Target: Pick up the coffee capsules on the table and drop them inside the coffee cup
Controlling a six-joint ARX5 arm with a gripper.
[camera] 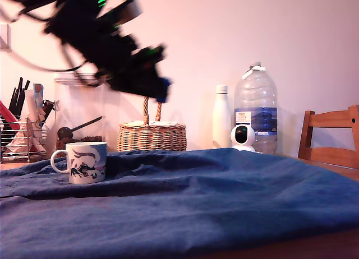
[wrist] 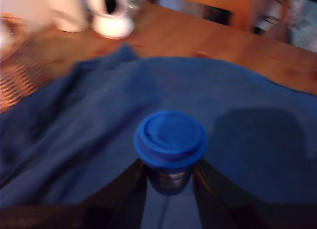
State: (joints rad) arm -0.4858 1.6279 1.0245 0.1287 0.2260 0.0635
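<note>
A dark blue coffee capsule (wrist: 170, 149) — judged light, rigid and slick — sits pinched by its tapered body in the closed gripper (wrist: 170, 182), rimmed lid clear ahead of the fingertips. Below lies the cloth-draped tabletop (wrist: 99, 120); the coffee cup (camera: 85, 162) waits lower down — well apart.
</note>
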